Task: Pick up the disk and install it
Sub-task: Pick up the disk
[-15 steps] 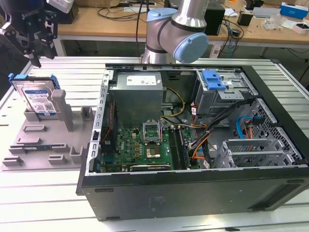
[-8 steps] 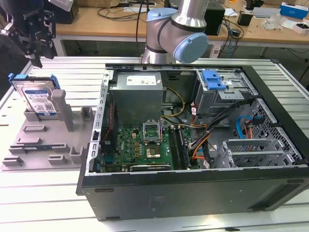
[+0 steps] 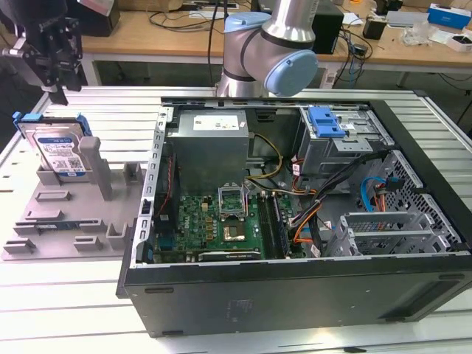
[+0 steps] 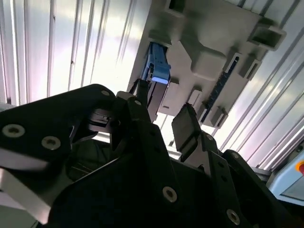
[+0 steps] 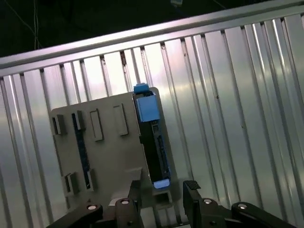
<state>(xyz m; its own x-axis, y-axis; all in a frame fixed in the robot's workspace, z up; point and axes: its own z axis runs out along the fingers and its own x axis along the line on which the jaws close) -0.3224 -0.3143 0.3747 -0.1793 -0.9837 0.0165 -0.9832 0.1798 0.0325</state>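
Observation:
The disk (image 3: 63,151) stands on edge in a slot of the grey holder (image 3: 66,214) at the exterior view's left, its blue-and-white label facing out and its blue carrier frame around it. My gripper (image 3: 57,90) hangs just above its upper end, open and holding nothing. Both wrist views look down the fingers at the disk's thin edge (image 5: 152,137) (image 4: 159,71). The blue end of the frame lies in line with the gap of the gripper (image 5: 161,191) (image 4: 164,114). The two black fingers (image 5: 192,190) stand apart, touching nothing.
An open computer case (image 3: 295,199) lies on the ribbed metal table (image 3: 88,310), right of the holder. Inside are the motherboard (image 3: 221,221), cables and a grey drive cage with a blue bracket (image 3: 324,122) on top. The arm's base (image 3: 273,51) stands behind the case.

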